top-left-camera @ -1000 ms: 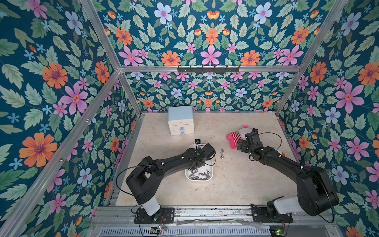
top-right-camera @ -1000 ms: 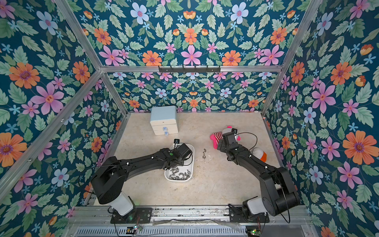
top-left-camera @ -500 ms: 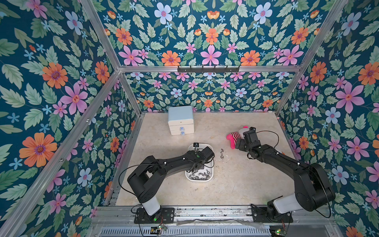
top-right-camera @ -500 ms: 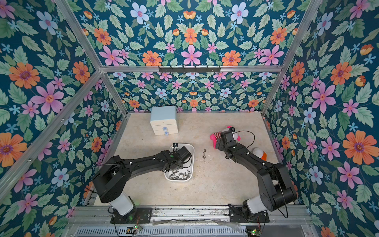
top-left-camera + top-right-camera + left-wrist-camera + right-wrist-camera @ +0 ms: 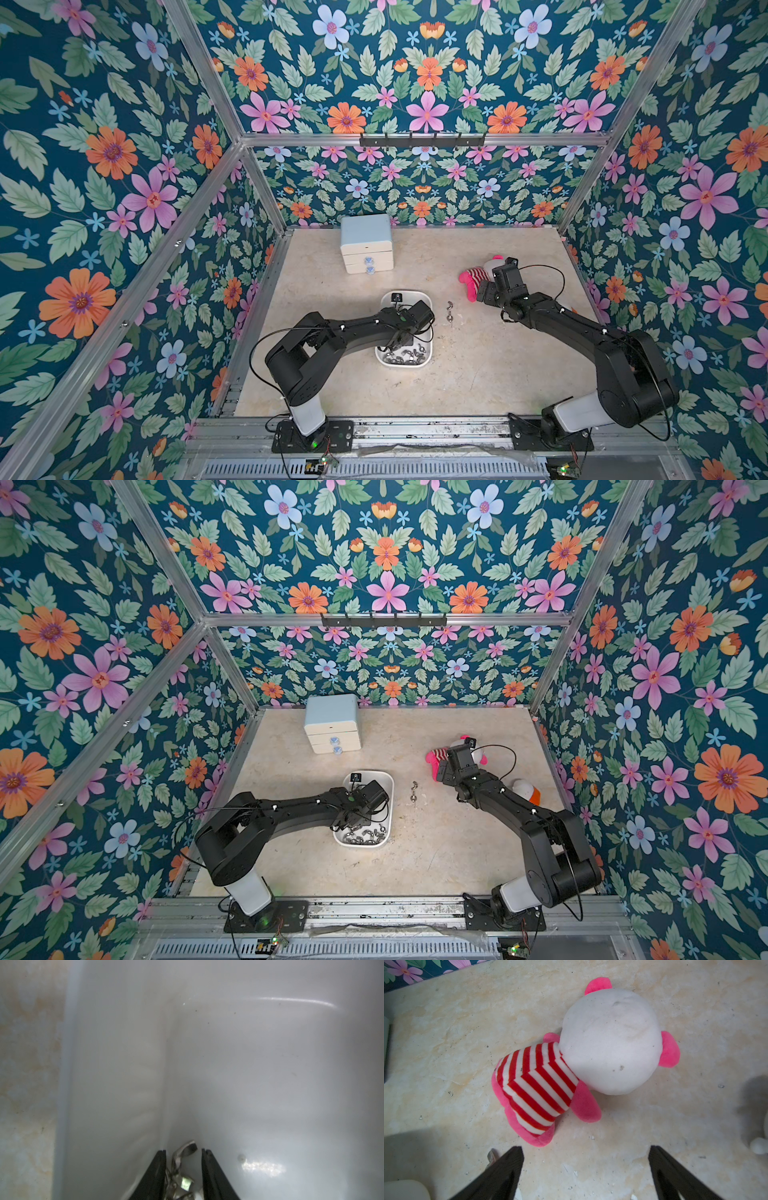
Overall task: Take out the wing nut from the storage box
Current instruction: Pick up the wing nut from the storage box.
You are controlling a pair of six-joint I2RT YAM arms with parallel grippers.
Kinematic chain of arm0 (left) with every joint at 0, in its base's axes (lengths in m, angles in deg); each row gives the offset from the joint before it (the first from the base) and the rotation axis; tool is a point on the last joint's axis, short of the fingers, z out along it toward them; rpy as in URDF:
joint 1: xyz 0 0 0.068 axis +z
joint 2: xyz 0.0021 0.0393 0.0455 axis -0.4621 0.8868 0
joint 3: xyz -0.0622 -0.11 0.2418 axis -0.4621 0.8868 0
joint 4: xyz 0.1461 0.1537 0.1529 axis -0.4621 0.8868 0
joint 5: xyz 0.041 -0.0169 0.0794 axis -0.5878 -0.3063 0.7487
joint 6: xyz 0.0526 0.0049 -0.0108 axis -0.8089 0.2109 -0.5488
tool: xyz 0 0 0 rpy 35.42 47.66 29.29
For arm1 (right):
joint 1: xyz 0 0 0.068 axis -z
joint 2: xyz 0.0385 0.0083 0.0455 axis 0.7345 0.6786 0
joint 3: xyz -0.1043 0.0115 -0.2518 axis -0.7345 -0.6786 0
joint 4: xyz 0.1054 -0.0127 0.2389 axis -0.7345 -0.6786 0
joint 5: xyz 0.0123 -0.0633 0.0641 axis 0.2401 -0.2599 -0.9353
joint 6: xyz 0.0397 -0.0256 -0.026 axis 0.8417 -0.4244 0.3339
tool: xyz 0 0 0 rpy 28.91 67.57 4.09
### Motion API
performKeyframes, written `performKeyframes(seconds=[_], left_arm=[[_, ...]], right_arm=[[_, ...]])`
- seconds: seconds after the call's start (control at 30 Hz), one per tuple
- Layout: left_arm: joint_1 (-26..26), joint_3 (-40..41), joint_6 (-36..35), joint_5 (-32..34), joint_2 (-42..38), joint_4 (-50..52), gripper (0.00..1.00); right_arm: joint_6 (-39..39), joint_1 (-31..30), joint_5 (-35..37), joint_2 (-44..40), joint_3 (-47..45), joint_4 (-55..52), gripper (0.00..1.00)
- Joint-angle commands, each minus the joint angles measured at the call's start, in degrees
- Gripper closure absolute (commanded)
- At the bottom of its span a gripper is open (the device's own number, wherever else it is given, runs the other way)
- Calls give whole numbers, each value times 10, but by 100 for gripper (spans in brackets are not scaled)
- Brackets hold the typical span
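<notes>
Wing nut [image 5: 181, 1153] between left fingers [image 5: 159, 1169] is partly cut off.

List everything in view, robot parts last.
storage box: one, white, centre of the table.
wing nuts: a heap, silver, inside it.
loose wing nuts: two, silver, just outside the box.
chest of drawers: one, white, blue-topped, far edge.
plush toy: one, pink-white, red-striped, by right gripper.
white-orange object: one, behind right arm.
hook rack: one, black, back wall.
left gripper: black, in the box, open around one wing nut.
right gripper: black, open.
</notes>
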Motion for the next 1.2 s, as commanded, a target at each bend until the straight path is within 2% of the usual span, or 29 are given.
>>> performKeyframes(seconds=[0.0,0.13,0.27,0.8,0.87,1.17], left_arm=[[1,2,7,-2,3,-1,67],[1,4,8,-2,3,-3,70],[2,6,6,-2,2,-5,77],[7,1,-15,0,4,-15,94],[8,-1,-20,-1,4,-16,99],[9,-39,-36,6,-14,-4,99]], right_arm=[[1,-1,5,-4,0,-1,1],[1,-1,4,-4,-2,0,1],[2,-1,4,-3,-3,0,1],[9,-1,8,-21,-25,0,1],[9,0,12,-28,-29,-3,1],[9,0,15,-39,-34,-8,1]])
